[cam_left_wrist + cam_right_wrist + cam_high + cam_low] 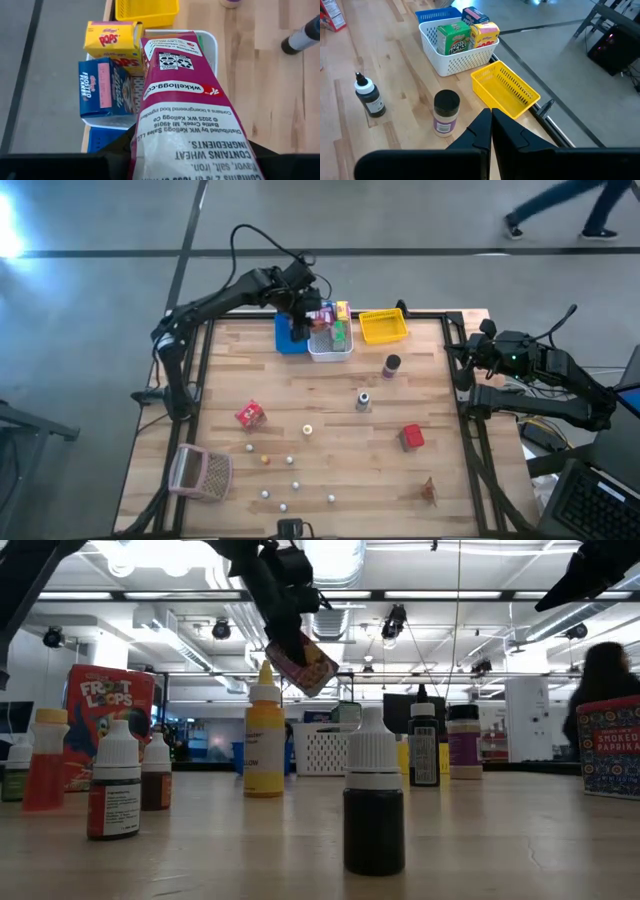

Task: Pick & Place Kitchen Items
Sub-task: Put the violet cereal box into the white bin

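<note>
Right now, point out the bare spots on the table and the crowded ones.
Free: the boards between the red cereal box and the blue bin, and between the red tin and right arm. Crowded: the white bin, under the left gripper holding a pink box, and the balls.

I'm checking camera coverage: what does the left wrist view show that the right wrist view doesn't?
Only the left wrist view: the pink cereal box held in the left gripper, above the white bin. Only the right wrist view: the green box in that bin, a grey-capped jar, a dropper bottle, the shut right gripper. Both: white bin, yellow bin, blue box, yellow box.
</note>
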Tool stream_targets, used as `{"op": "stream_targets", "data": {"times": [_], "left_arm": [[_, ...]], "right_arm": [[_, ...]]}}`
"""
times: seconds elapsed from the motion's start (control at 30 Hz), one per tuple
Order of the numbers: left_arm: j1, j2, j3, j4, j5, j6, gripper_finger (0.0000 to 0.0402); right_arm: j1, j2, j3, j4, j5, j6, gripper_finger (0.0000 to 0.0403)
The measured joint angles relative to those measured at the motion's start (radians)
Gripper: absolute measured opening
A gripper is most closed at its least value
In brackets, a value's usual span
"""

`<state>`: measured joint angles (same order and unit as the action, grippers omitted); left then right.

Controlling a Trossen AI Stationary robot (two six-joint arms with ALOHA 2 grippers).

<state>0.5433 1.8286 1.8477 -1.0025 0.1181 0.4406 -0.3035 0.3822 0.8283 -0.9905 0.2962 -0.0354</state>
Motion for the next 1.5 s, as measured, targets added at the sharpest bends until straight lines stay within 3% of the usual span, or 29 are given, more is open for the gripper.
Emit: {"op": "stream_targets", "data": {"times": [0.77,1.13,1.5], "left_arm": [[-0.006,0.019,0.004,0.062,-0.003,-0.007,0.014],[-0.023,0.019,0.068,0.086,-0.004,-0.014,0.014],[-0.04,0.019,0.122,0.007,-0.049,-0.004,0.014]], "right_arm": [[0.0,0.0,0.0,0.0,0.0,0.0,0.0008],[0.0,0.0,0.0,0.0,0.0,0.0,0.0008],[0.0,0.0,0.0,0.0,0.0,-0.001,0.0008]]}}
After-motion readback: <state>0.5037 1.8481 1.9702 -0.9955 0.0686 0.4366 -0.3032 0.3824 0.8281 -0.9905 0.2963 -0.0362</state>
